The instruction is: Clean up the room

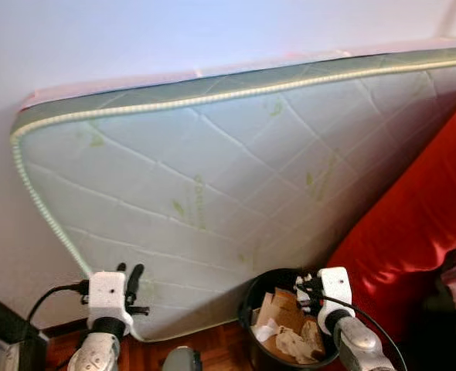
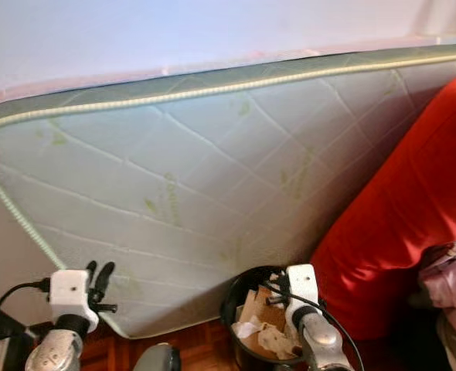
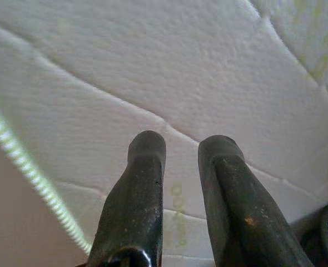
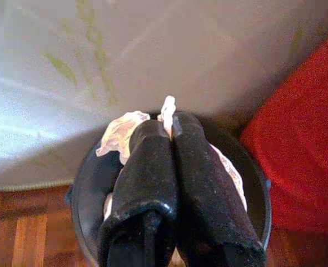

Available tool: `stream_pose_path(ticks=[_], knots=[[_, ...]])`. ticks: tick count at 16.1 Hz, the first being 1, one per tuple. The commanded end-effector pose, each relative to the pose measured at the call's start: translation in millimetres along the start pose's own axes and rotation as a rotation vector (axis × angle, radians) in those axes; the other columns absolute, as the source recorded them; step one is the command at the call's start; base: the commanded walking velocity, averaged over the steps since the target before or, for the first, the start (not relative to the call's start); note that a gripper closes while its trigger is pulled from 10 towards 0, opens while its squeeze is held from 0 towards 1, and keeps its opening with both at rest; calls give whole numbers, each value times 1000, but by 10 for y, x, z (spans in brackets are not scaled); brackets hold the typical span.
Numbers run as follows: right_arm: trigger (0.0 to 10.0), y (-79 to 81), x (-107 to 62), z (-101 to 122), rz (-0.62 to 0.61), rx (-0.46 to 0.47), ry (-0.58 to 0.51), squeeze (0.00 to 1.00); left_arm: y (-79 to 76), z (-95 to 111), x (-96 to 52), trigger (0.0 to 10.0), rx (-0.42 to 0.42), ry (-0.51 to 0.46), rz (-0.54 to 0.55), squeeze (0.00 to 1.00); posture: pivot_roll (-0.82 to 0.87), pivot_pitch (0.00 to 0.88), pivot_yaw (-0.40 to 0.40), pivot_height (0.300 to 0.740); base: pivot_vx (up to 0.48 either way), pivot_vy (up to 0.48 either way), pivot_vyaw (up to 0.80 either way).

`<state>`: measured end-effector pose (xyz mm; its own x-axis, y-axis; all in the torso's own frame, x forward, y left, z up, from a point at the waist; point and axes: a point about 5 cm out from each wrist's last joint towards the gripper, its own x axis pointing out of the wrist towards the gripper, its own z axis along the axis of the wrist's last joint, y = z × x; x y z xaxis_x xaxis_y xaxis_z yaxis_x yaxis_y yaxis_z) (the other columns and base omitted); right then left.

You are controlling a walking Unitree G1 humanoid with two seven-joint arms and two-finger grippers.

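Crumpled paper point(image 4: 167, 108) pinched between closed fingers of right gripper point(image 4: 171, 127), above black bin point(image 1: 253, 301) near leaning mattress point(image 1: 236, 178). Left gripper point(image 3: 183, 146) slightly apart, empty, facing mattress.

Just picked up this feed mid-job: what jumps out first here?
A big quilted mattress leaning on its edge against the wall, with a bright red cover at its right. Below it, the right gripper holds a crumpled white scrap over a black bin of cardboard and paper.
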<state>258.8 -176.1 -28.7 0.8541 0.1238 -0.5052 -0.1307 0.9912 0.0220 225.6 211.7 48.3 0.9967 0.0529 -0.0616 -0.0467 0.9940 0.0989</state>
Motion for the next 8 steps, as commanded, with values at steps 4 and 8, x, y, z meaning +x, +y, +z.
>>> stream_pose_path(ticks=[4, 8], knots=[[10000, -135, 69, 143, -122, 60, 23, 0, 3, 116, 19, 10000, -75, -10, 23, 0, 162, 28, 12, 634, 0, 0, 0], [10000, -208, 139, 372, -131, 33, -6, 0, 11, 253, -21, 10000, -114, -44, 75, 0, 192, 124, -30, 634, 0, 0, 0]])
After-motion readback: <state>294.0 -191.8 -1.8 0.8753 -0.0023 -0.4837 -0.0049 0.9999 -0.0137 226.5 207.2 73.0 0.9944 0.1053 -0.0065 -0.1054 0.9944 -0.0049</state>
